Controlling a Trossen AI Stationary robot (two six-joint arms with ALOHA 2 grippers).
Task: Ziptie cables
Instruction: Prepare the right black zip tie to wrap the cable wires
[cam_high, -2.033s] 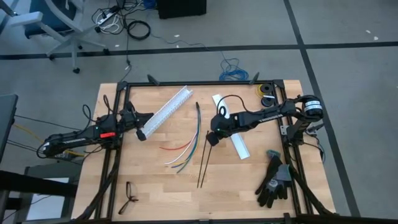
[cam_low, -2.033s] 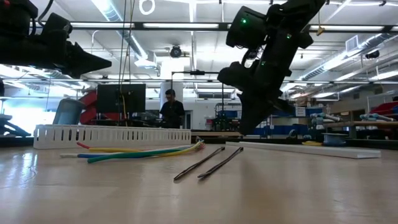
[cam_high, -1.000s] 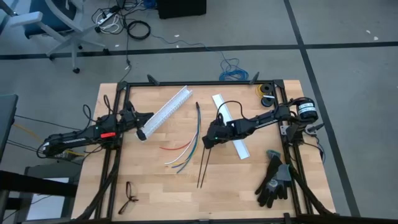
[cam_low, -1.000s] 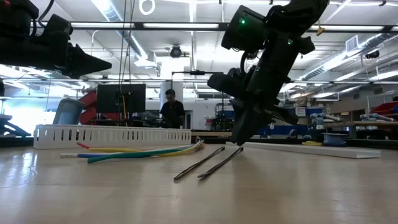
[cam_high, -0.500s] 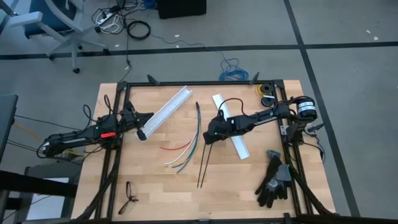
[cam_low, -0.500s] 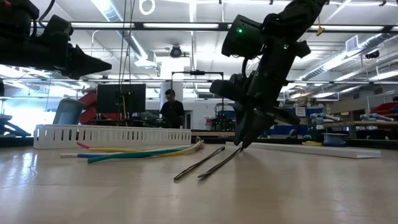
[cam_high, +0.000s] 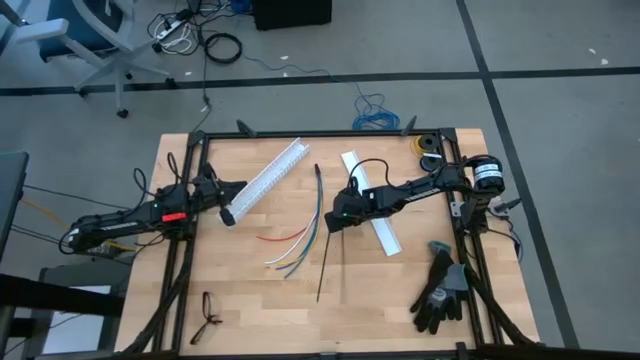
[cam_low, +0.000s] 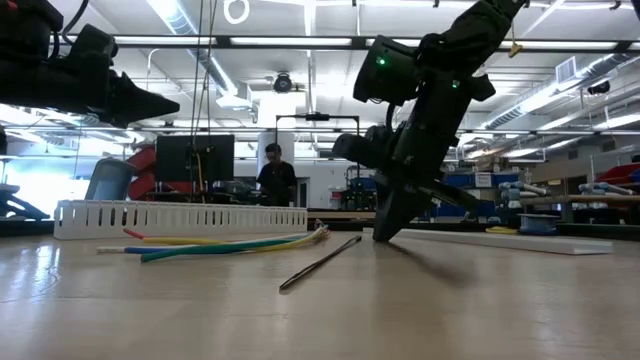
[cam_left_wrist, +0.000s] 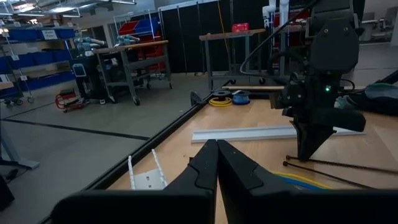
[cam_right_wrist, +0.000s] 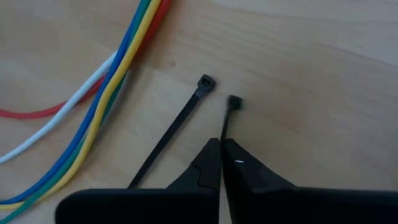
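Observation:
The cables (cam_high: 300, 240) lie mid-table: red, white, green, blue and yellow wires fanned toward the near edge, joined at the far end by a dark sheath (cam_high: 318, 185). They also show low in the low view (cam_low: 230, 245) and in the right wrist view (cam_right_wrist: 118, 81). One black zip tie (cam_high: 325, 270) lies flat just right of them, its head (cam_right_wrist: 206, 81) pointing at the far edge. My right gripper (cam_high: 336, 224) is down at the table by that head, shut on a second zip tie. My left gripper (cam_high: 228, 215) hovers shut at the near end of a white channel. My right gripper pinches the second zip tie between its two fingers just behind the head end (cam_right_wrist: 225, 127). The fingers (cam_low: 385, 230) come steeply from above and lie along the strip. The head (cam_right_wrist: 234, 102) pokes out past the fingertips just above the wood. The fingers hide the strip's tail.
A white slotted channel and a plain flat white strip lie on the far half, one left (cam_high: 265, 178), one right (cam_high: 372, 205) under the right arm. Black gloves (cam_high: 440, 290) sit at the near right corner, tape rolls (cam_high: 428, 150) at the far right, a small black item (cam_high: 207, 318) near left.
My right gripper has come down a little toward the far ends of the two zip ties and shut on the right-hand one. That tie no longer lies beside the other; only one strip stays flat on the wood. The cables have not moved.

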